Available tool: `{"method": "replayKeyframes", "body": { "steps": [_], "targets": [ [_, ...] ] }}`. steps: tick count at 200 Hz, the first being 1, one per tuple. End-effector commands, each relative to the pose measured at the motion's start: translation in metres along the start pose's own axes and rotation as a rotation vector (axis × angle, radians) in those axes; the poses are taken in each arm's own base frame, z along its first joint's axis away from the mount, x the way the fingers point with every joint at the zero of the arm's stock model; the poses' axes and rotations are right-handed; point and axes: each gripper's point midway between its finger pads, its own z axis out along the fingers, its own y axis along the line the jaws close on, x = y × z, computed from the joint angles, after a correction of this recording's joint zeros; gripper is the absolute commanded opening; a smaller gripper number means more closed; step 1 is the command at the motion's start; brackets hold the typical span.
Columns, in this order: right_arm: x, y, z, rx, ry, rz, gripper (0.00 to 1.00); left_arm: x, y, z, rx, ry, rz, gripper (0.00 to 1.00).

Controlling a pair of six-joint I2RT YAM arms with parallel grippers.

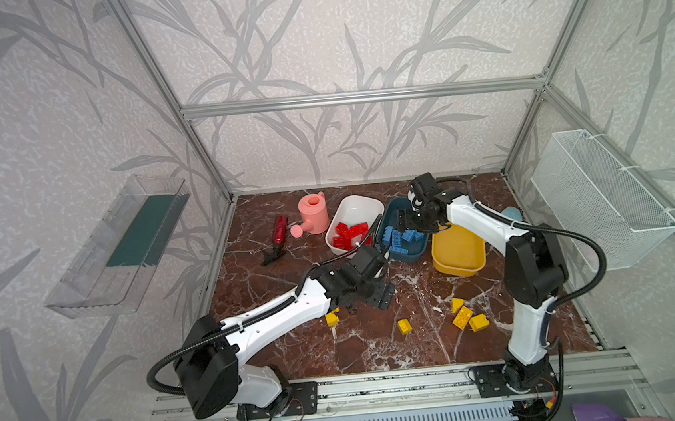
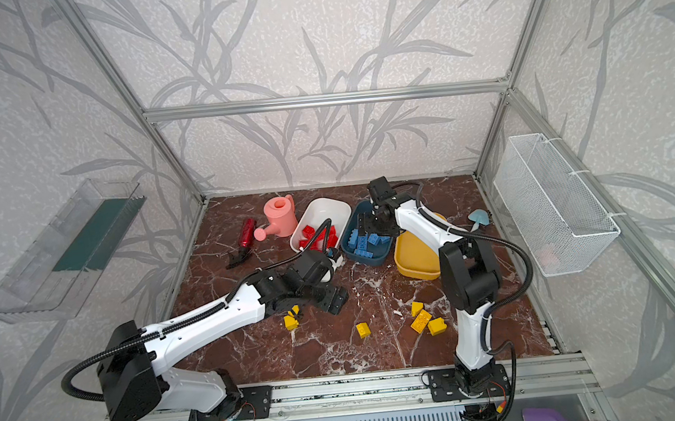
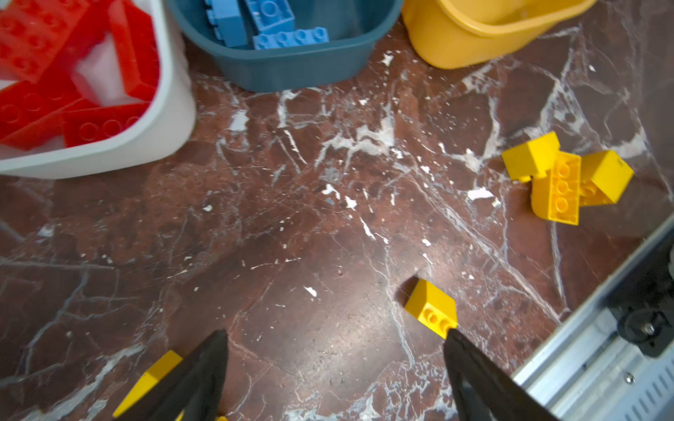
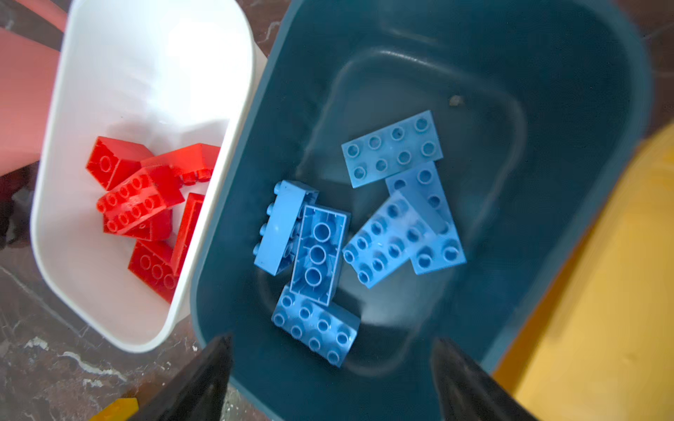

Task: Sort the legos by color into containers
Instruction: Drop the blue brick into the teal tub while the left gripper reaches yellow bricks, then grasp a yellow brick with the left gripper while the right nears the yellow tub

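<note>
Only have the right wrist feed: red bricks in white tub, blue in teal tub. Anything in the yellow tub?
Observer: In both top views the yellow rounded plastic tub shows no bricks; the right arm covers part of it.
Operator: Loose bricks?
Observer: Six yellow studded plastic bricks lie on the brown marble-pattern tabletop: two by the left arm, one mid-table, three clustered.
Operator: Left gripper?
Observer: The left gripper is open and empty above the tabletop, with a yellow brick close on either side.
</note>
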Motion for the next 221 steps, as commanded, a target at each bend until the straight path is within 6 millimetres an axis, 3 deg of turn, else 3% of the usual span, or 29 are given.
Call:
{"method": "replayKeyframes", "body": {
  "steps": [1,7,60,91,128,183,221],
  "targets": [
    [-0.004,0.003,-0.037,-0.052,-0.108,-0.037,0.86,0.014,-0.014,0.005,0.052,0.026,0.135,0.87],
    [-0.002,0.001,-0.05,-0.052,-0.14,-0.039,0.86,0.017,-0.017,0.008,0.054,0.034,0.153,0.87],
    [0.045,-0.027,-0.095,-0.132,-0.278,0.022,0.86,0.035,-0.041,0.026,0.112,0.057,0.255,0.8],
    [0.057,-0.039,-0.125,-0.133,-0.356,0.026,0.87,0.037,-0.058,0.034,0.147,0.072,0.326,0.81],
    [0.063,-0.047,-0.153,-0.142,-0.428,0.041,0.88,0.055,-0.079,0.048,0.196,0.123,0.424,0.8],
    [0.062,-0.055,-0.165,-0.154,-0.458,0.102,0.89,0.059,-0.093,0.062,0.232,0.18,0.478,0.74],
    [0.06,-0.06,-0.175,-0.138,-0.48,0.103,0.89,0.065,-0.097,0.075,0.246,0.254,0.489,0.58]
  ]
}}
